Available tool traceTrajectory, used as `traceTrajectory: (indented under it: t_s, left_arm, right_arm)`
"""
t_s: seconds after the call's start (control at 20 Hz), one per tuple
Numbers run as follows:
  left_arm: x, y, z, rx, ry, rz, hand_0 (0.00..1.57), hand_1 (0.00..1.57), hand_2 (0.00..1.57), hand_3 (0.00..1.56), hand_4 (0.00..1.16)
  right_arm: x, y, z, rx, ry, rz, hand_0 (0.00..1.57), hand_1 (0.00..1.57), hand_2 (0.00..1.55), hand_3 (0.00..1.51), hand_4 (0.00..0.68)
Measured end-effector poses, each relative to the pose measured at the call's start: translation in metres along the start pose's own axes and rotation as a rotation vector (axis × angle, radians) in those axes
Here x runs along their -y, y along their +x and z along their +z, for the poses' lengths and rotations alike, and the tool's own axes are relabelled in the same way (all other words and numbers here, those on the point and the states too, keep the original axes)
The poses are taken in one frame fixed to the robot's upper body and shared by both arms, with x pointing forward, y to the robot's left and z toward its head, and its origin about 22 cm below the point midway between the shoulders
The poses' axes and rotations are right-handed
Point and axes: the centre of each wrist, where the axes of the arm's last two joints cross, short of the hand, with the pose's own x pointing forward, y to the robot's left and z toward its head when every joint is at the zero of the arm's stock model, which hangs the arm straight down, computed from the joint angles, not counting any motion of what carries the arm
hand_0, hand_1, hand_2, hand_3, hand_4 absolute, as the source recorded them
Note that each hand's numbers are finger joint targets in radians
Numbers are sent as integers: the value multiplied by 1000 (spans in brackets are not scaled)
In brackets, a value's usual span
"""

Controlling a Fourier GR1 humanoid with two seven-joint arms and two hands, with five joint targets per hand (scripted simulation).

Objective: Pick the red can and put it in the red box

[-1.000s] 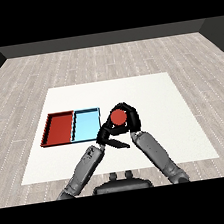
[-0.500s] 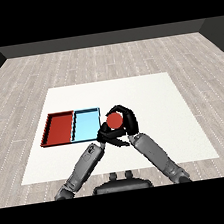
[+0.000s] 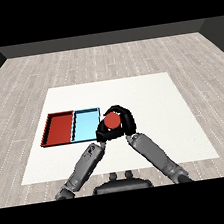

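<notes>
The red can (image 3: 112, 119) was not the biggest thing in view, so the order ran from the white table (image 3: 147, 99), which filled the middle of the scene. On its left part lay the red tray (image 3: 59, 128) and the light blue tray (image 3: 85, 126), side by side and touching. The right hand (image 3: 126, 123) had its fingers curled round the can, which sat just beside the light blue tray's right edge, near that tray's nearer corner; whether it touched the table could not be told. The left hand (image 3: 101, 134) lay close against the can's near left side, and its fingers could not be made out.
</notes>
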Motion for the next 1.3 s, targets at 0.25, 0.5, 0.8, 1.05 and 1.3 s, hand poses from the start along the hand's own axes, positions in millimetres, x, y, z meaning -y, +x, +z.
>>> traceTrajectory:
  t_s: [0.25, 0.5, 0.8, 1.05, 1.3]
  left_arm:
    - [1, 1, -4, 1, 33, -2, 1571, 1571, 1571, 1498, 1123]
    - [3, 1, -2, 9, 61, 0, 1571, 1571, 1571, 1493, 1130]
    - [1, -3, 0, 5, 74, -25, 1571, 1571, 1571, 1499, 1127]
    - [4, -2, 1, -6, 86, -32, 1571, 1571, 1571, 1499, 1127]
    - [2, -4, 2, 0, 91, -54, 1571, 1571, 1571, 1502, 1132]
  right_arm:
    - [5, 4, 0, -10, -4, 1, 1571, 1571, 1470, 1400, 635]
    - [2, 5, 1, -19, -9, -2, 1571, 1571, 1464, 1397, 637]
    - [0, -2, 3, -38, 7, 19, 0, 0, 0, 0, 0]
    - [2, -3, 2, -71, 50, 67, 0, 0, 0, 0, 0]
    - [1, -8, 4, -68, 38, 92, 0, 0, 0, 0, 0]
